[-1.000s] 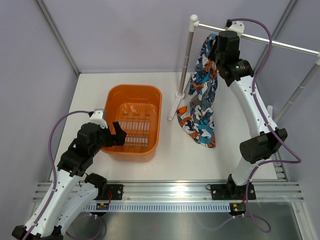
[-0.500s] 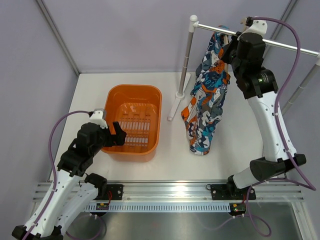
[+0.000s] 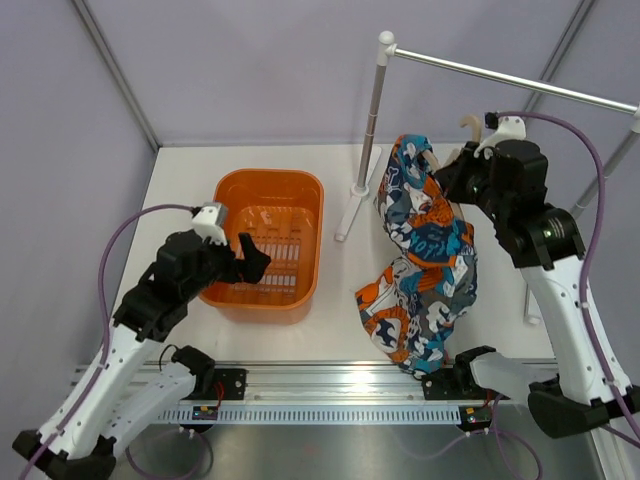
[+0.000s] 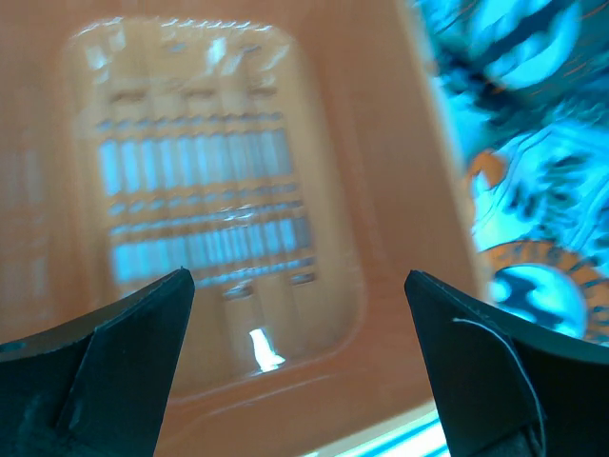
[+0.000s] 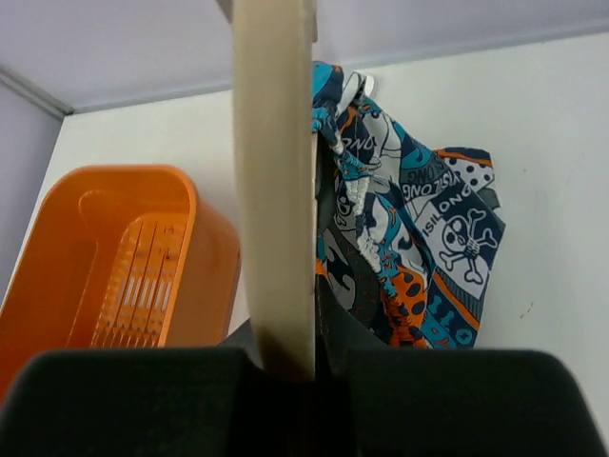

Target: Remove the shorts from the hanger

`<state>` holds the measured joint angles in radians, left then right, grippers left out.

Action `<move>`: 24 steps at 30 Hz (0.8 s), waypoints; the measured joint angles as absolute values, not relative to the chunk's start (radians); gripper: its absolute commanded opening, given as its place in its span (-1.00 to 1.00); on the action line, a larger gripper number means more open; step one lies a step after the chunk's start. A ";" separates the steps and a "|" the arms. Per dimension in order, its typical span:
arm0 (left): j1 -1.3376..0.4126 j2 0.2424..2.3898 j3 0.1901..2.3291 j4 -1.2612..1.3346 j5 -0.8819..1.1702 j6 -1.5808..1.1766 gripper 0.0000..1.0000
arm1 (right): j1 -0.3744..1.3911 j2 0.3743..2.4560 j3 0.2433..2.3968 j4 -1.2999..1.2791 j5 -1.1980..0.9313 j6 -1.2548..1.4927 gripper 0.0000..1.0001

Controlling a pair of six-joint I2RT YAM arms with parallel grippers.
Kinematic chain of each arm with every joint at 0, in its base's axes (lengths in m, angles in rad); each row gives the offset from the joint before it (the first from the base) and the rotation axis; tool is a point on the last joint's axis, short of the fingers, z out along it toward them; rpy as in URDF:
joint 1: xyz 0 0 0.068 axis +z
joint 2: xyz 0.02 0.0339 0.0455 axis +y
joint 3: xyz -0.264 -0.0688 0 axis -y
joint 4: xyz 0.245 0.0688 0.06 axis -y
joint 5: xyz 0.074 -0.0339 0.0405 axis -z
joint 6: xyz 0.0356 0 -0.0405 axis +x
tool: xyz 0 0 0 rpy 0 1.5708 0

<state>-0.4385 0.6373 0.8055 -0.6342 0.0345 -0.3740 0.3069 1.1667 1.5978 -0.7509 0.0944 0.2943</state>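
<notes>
Shorts (image 3: pixel 425 260) are carried on the hanger (image 5: pixel 274 190), which is pinched edge-on between the pressed-together fingers of the right gripper (image 5: pixel 285 360). The hanger is held below and in front of the grey rail (image 3: pixel 500 75), apart from it, and its small hook is seen free beside the wrist. The fabric is draped downward from the gripper toward the near edge of the table (image 3: pixel 340 310). Its lower end appears to rest there, though contact cannot be confirmed from above. The left gripper (image 4: pixel 297 278) is held over the orange basket (image 3: pixel 268 176) with its fingers spread wide. The shorts are located to the right of the basket, apart from it.
</notes>
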 measured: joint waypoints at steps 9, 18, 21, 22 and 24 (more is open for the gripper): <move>-0.944 1.013 1.154 -0.529 -0.213 -0.426 0.98 | 0.392 0.878 1.325 -0.792 0.035 0.356 -1.00; -1.077 1.398 1.466 -0.406 -0.390 -0.465 0.92 | 0.513 0.885 1.240 -0.791 0.081 0.408 -1.00; -1.088 1.496 1.539 -0.381 -0.426 -0.471 0.89 | 0.529 0.914 1.240 -0.790 0.110 0.413 -1.00; -1.089 1.523 1.560 -0.379 -0.435 -0.471 0.88 | 0.532 0.920 1.240 -0.789 0.117 0.413 -1.00; -1.089 1.564 1.584 -0.373 -0.447 -0.472 0.87 | 0.534 0.927 1.241 -0.790 0.131 0.413 -1.00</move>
<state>-1.0893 1.5639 1.5837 -0.3729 -0.4473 -0.4721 0.5339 0.9268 1.2407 -0.7898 0.1314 0.4129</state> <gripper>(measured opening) 0.946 0.078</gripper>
